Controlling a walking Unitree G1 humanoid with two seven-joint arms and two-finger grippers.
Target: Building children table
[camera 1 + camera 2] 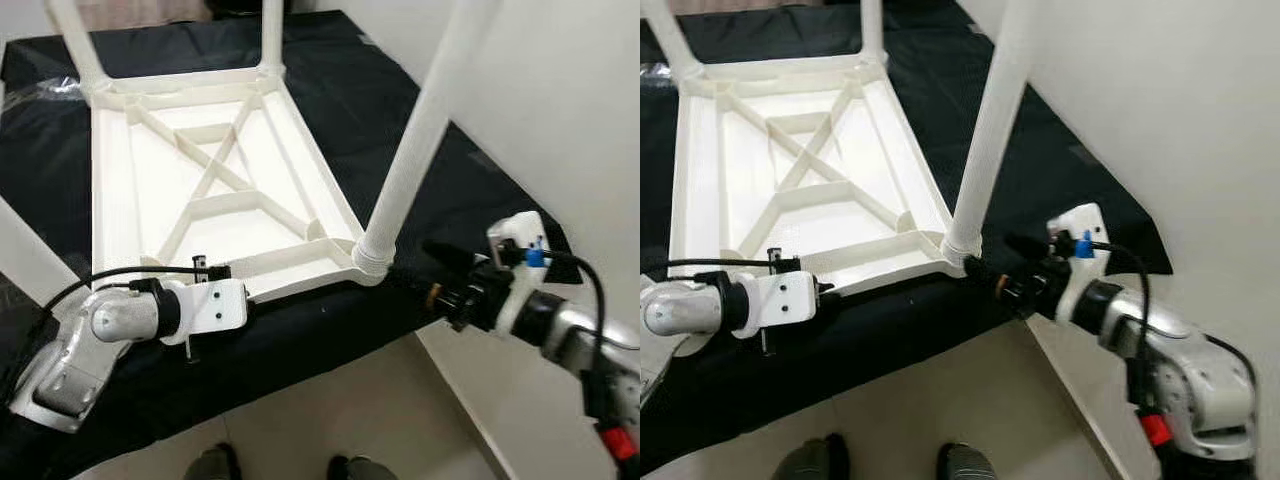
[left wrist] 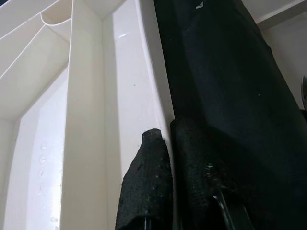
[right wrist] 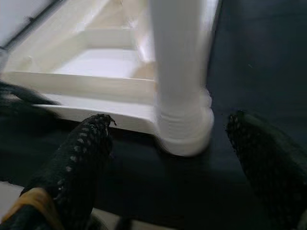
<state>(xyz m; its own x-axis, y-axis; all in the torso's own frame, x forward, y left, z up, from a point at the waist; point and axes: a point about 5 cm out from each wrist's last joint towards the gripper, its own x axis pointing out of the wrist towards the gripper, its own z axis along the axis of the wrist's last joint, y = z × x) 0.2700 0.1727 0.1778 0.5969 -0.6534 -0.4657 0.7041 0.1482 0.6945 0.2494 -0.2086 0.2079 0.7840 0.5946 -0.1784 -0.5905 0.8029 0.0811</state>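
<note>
- Left eye view: the white children's table top (image 1: 215,170) lies upside down, ribs upward, on a surface draped in black cloth (image 1: 330,80). A white leg (image 1: 420,140) stands in the near corner socket on the robot's right, and two more legs rise at the far corners. The left gripper (image 1: 240,285) lies along the near rim. A person's shoes (image 1: 215,462) show on the floor below.
- Right eye view: the right gripper (image 1: 985,268) reaches in from the right, its dark tips touching or just beside the base of that near leg.
- Left wrist view: the two black fingers (image 2: 144,187) are clenched on the near rim, one on the inner white wall, the other on the cloth side.
- Right wrist view: the fingers (image 3: 79,158) are spread wide and grasp nothing; the threaded foot of the leg sits between them, a little ahead of the tips.
- Judgement: the step in hand looks like seating this leg while the left arm steadies the top. The next move calls for advancing the spread fingers around the leg base, closing squarely, then twisting or pressing without tipping the top.
</note>
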